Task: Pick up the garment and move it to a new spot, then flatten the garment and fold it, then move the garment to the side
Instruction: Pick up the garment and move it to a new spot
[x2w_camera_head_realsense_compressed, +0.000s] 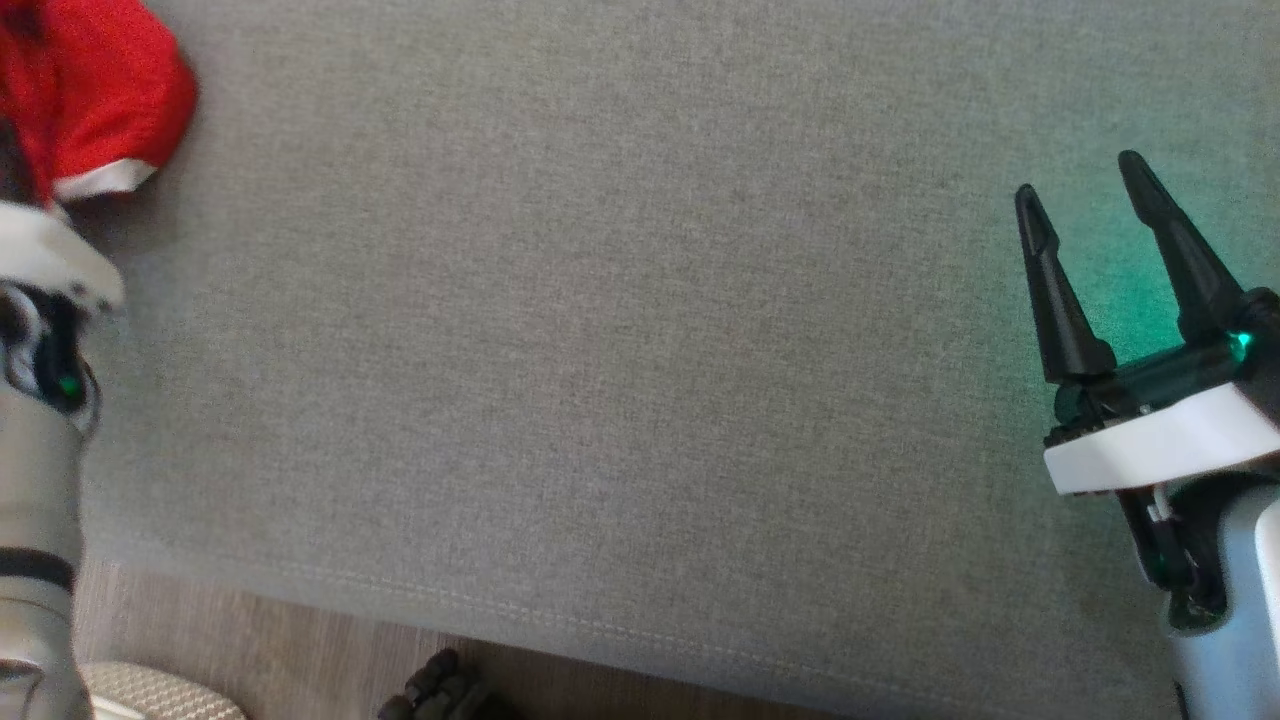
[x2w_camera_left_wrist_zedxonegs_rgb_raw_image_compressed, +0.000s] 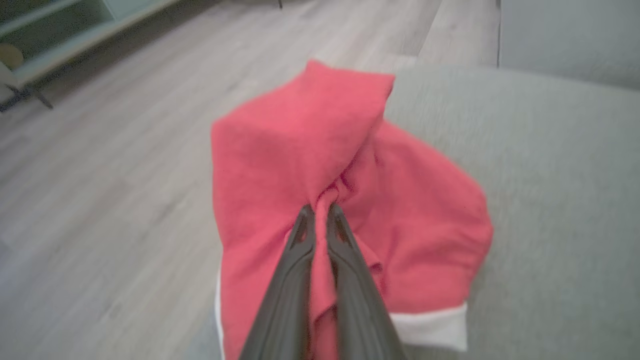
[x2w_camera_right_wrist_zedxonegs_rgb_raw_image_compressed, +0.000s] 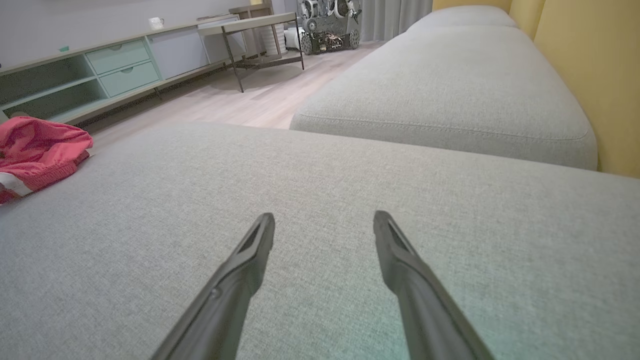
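Bunching at the far left of the head view, the garment (x2w_camera_head_realsense_compressed: 95, 90) lay in a red heap with a white hem band on the left end of the grey cushion (x2w_camera_head_realsense_compressed: 640, 300), close to the edge where the wooden floor (x2w_camera_head_realsense_compressed: 300, 640) began. The left end effector (x2w_camera_left_wrist_zedxonegs_rgb_raw_image_compressed: 320, 210) had its dark fingers pressed together on a raised fold of the red fabric, and cloth draped down on both sides of them. A broad bare stretch of cushion separated the garment from the right end effector (x2w_camera_head_realsense_compressed: 1082, 178), which hovered well apart at the right side with its fingers spread and nothing between them, a green glow on the fabric beside it. Below the cushion's seam, a small dark object (x2w_camera_head_realsense_compressed: 440, 690), too blurred to identify, sat on the floor. Farther off in the right wrist view stood a low cabinet with pale green drawers (x2w_camera_right_wrist_zedxonegs_rgb_raw_image_compressed: 120, 70), a metal-framed side table (x2w_camera_right_wrist_zedxonegs_rgb_raw_image_compressed: 260, 30), a second grey cushion (x2w_camera_right_wrist_zedxonegs_rgb_raw_image_compressed: 450, 90) and a yellow backrest (x2w_camera_right_wrist_zedxonegs_rgb_raw_image_compressed: 590, 75).
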